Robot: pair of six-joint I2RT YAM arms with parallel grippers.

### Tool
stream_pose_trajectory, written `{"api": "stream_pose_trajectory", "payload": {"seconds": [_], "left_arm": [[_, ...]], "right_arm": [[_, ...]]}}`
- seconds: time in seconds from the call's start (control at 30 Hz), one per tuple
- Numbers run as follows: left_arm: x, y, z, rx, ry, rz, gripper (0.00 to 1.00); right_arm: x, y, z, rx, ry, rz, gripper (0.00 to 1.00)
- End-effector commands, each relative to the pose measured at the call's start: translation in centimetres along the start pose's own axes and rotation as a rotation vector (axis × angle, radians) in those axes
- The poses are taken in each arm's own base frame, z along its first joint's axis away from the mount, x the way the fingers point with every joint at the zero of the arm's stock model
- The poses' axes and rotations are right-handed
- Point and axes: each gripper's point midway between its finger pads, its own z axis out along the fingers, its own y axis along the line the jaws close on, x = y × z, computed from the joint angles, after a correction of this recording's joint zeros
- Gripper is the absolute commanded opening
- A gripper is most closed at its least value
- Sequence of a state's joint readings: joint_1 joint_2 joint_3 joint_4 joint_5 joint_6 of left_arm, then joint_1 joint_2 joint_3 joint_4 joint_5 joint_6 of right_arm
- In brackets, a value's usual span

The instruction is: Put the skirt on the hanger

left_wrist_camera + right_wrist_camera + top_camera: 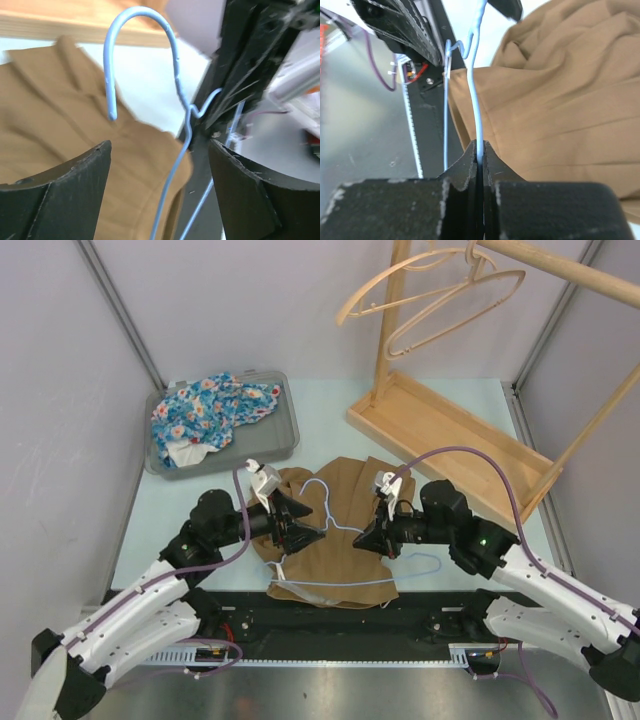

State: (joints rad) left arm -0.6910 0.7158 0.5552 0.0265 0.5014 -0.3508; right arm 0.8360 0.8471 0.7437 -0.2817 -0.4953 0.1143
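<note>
A tan skirt (330,540) lies flat on the table between both arms. A light blue wire hanger (345,525) rests over it, its hook toward the far side. My right gripper (366,539) is shut on the hanger's wire, seen pinched between the fingers in the right wrist view (481,152). My left gripper (312,536) is open; in the left wrist view its fingers (75,185) straddle the hanger's shoulder above the skirt (55,125) without closing on it.
A grey tray (285,430) with a floral blue garment (205,410) sits at the back left. A wooden rack (440,430) with wooden hangers (440,290) stands at the back right. The table's black front edge runs just below the skirt.
</note>
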Motion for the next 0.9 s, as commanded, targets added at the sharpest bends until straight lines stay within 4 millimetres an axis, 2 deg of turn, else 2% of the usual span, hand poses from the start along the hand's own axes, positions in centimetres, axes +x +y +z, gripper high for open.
{"api": "stream_pose_trajectory", "payload": {"seconds": [0.0,0.2,0.33,0.57,0.67,0.77,0.8,0.87], "left_arm": [[-2.1,-3.6,-0.2,0.253,-0.110,-0.059,0.82],[-2.0,-4.3,0.0,0.353,-0.130,-0.133,0.83],[-3.0,-4.8,0.1,0.402,-0.165,-0.135,0.83],[-3.1,-4.3,0.9,0.394,-0.154,-0.154,0.78],[-2.7,-3.8,1.4,0.380,-0.131,-0.152,0.71],[-2.3,-3.5,1.8,0.371,-0.104,-0.153,0.58],[-2.4,-3.5,1.9,0.368,-0.102,-0.147,0.47],[-2.4,-3.2,2.0,0.353,-0.103,-0.134,0.35]], "right_arm": [[-2.0,1.6,0.4,-0.092,-0.074,0.000,0.00],[-2.7,2.2,0.7,-0.128,-0.093,0.000,0.00],[-2.4,2.2,0.9,-0.130,-0.082,0.004,0.00],[-2.4,2.4,1.5,-0.146,-0.080,0.000,0.00],[-2.6,2.6,1.7,-0.155,-0.087,0.004,0.00],[-2.7,2.7,1.9,-0.159,-0.092,0.009,0.00],[-2.8,2.8,1.9,-0.160,-0.094,0.010,0.00],[-2.8,2.8,1.9,-0.160,-0.095,0.013,0.00]]}}
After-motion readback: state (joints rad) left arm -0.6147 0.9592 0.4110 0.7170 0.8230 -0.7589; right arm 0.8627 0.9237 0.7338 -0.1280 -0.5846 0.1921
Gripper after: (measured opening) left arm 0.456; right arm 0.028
